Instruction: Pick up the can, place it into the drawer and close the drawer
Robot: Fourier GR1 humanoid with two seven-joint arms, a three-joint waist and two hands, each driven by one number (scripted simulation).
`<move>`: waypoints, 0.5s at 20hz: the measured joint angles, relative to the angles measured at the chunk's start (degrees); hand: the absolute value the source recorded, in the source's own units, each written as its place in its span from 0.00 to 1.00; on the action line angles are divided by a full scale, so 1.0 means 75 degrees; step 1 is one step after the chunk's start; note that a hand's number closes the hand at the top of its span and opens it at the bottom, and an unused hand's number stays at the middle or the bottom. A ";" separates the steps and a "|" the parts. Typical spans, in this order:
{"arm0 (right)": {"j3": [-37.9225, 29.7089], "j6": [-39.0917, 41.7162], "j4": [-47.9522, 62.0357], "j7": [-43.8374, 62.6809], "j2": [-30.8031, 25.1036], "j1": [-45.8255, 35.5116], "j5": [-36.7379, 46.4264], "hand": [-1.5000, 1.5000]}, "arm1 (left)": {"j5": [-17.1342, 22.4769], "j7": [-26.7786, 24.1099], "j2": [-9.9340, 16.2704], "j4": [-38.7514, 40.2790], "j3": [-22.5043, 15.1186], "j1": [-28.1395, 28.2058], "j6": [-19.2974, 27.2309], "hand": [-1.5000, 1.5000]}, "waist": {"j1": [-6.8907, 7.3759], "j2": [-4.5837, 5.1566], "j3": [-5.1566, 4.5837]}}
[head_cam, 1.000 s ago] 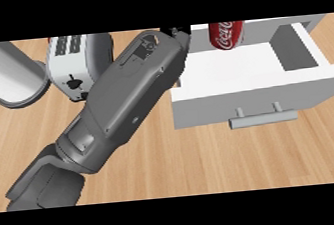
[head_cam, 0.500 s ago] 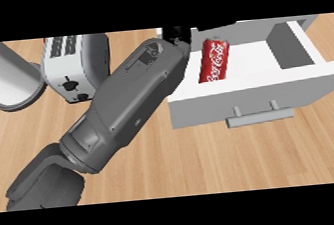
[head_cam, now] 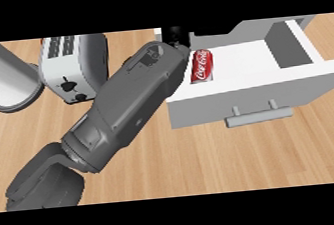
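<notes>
Can [head_cam: 201,66] lying on its side inside open drawer [head_cam: 300,75], so closing remains. Left hand [head_cam: 174,33] above it, mostly hidden; finger state impossible to tell.

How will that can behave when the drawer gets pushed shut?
The can lies on its side in the open drawer, so it may roll. Its smooth round body probably slides easily. The drawer walls should contain it.

Chunky grey forearm [head_cam: 128,105], black robot hand [head_cam: 173,33].
</notes>
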 measured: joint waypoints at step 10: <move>-0.0230 -0.0012 -0.0033 -0.0206 -0.0328 -0.0386 0.0218 0.00 | 0.0528 -0.0475 -0.0001 0.0132 -0.0103 -0.0061 0.0079 0.00 | 0.0015 0.0002 0.0000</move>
